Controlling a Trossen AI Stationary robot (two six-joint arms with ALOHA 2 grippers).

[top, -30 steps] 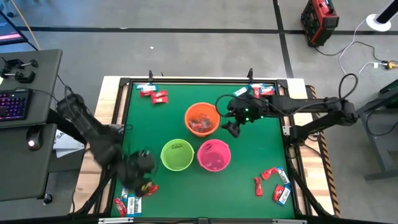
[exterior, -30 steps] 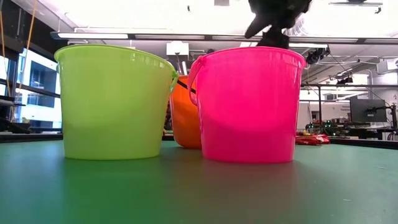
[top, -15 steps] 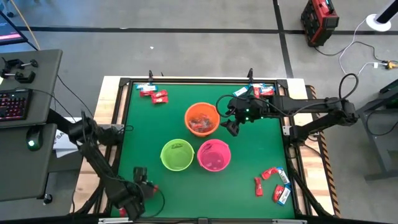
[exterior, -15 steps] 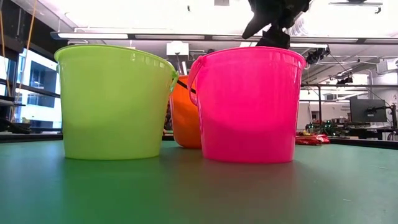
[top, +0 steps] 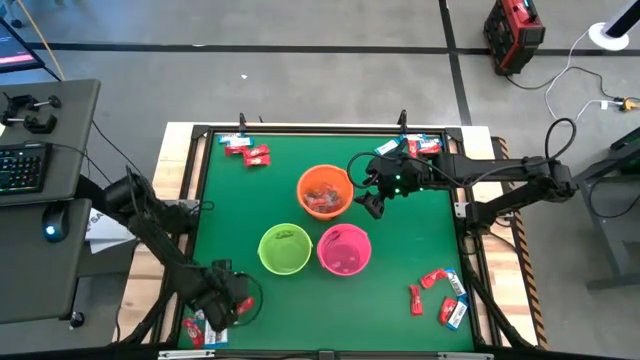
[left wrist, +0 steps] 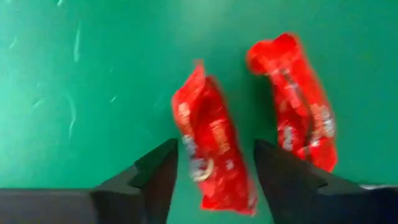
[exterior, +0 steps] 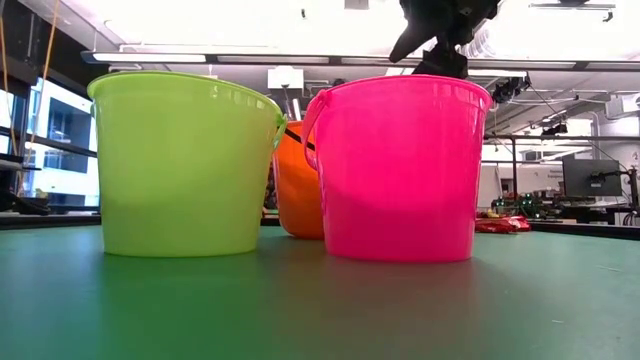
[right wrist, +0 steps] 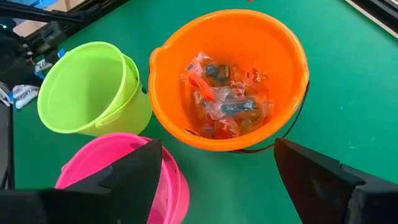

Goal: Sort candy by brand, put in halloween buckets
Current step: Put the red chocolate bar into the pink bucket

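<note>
My left gripper [top: 226,300] points down over the table's near left corner. In the left wrist view it [left wrist: 214,174] is open, with one dark finger on either side of a red-wrapped candy [left wrist: 211,149] lying flat on the green mat. A second red candy [left wrist: 298,106] lies beside it. The orange bucket [top: 325,190], lime green bucket [top: 285,248] and pink bucket [top: 344,249] stand mid-table. The orange bucket holds clear-wrapped candies [right wrist: 224,93]. My right gripper [top: 372,195] hangs open above the mat, just right of the orange bucket. My left gripper comes at the red candy from above, its fingers [left wrist: 155,177] flanking the candy's long sides near one end [left wrist: 214,186]. The candy lies flat on the mat. Whether the fingers touch the wrapper, I cannot tell.
More candies lie in groups at the far left [top: 246,151], far right [top: 415,146], near right [top: 440,292] and near left corner [top: 200,328]. A raised dark frame [top: 200,180] rims the mat. Between the buckets and the near edge the mat is bare.
My left gripper has come down over the near left corner and now stands low around the red candy. The right arm and the buckets have kept still.
</note>
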